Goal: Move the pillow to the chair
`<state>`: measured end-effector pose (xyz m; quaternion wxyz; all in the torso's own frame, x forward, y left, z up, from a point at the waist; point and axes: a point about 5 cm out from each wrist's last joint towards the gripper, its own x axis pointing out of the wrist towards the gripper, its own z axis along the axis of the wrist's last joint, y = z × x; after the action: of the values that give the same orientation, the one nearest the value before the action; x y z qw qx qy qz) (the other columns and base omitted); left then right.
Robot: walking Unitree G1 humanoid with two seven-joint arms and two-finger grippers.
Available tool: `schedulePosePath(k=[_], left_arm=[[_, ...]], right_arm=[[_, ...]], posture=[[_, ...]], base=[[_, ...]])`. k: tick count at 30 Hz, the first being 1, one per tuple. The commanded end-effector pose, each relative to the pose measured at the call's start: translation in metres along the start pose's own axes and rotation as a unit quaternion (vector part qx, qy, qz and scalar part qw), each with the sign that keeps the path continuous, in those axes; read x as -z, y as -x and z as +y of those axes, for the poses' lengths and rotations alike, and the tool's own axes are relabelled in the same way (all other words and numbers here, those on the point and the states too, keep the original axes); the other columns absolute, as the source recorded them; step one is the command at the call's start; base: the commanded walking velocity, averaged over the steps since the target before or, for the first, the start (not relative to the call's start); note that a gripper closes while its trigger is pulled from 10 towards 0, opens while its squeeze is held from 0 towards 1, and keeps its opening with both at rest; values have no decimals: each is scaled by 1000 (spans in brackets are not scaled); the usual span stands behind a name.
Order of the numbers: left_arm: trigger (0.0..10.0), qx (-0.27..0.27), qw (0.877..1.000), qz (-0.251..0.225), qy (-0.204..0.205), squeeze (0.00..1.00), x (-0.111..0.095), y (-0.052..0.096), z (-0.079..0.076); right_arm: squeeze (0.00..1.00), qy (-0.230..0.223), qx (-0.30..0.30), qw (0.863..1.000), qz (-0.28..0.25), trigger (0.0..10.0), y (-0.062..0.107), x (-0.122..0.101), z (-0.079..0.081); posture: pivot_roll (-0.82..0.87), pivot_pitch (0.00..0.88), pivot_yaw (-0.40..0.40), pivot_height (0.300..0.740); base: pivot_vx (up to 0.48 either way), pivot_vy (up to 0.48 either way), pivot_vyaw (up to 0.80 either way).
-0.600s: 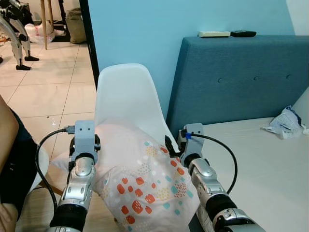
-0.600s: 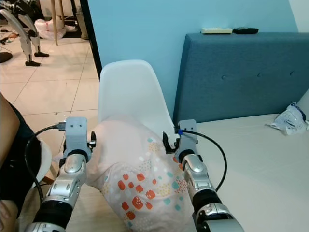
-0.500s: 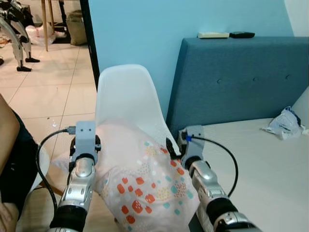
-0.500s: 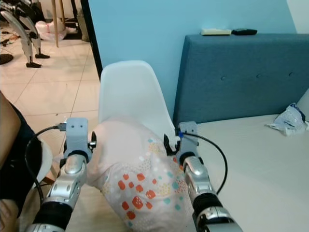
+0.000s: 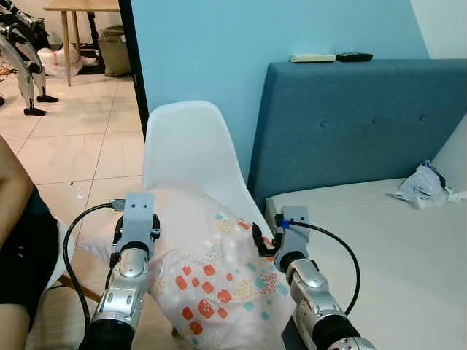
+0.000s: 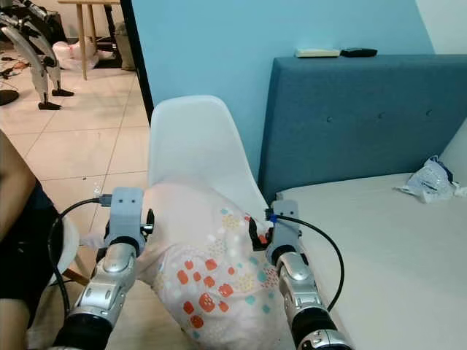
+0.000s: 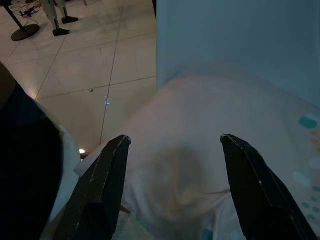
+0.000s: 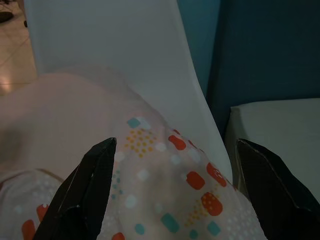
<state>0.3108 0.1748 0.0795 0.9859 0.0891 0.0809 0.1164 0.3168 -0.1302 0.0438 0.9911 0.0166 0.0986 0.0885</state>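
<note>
Resting soft spotted pillow (image 5: 211, 277) | smooth white moulded chair (image 5: 186, 149)

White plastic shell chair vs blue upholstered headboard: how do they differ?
The white plastic shell chair is smooth, curved and hard; the blue upholstered headboard is flat, fabric-covered and button-tufted. The chair stands on the tiled floor with the pink spotted pillow lying on it; the headboard rises behind the mattress with two remotes on its top. Both stand against the blue wall.

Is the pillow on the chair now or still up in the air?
On the chair. The pillow lies on the white chair, leaning against its backrest. Both wrist views show open fingers either side of it.
</note>
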Motion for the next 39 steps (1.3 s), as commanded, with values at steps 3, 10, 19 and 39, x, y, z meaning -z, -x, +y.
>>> schedulePosePath(k=[3, 10, 19, 39], left_arm=[[10000, 4, 1000, 18, -22, 0, 6, -1, 0], [10000, 4, 999, 30, -26, 0, 9, -5, 6], [10000, 12, 999, 32, -25, 0, 6, -8, 4], [10000, 14, 999, 29, -30, 0, 14, 12, 2]], right_arm=[[0, 4, 1, 1000, 18, 10000, -1, 2, 0], [0, 9, 5, 999, 37, 10000, -1, 6, -3], [0, 15, -3, 999, 32, 10000, -2, 3, -1], [0, 17, 6, 999, 44, 10000, 20, 21, -2]], posture=[[-7, 35, -48, 740], [-7, 36, -49, 740], [-13, 79, -52, 740], [-33, 240, -14, 740]], base=[[0, 0, 0], [0, 0, 0], [0, 0, 0], [0, 0, 0]])
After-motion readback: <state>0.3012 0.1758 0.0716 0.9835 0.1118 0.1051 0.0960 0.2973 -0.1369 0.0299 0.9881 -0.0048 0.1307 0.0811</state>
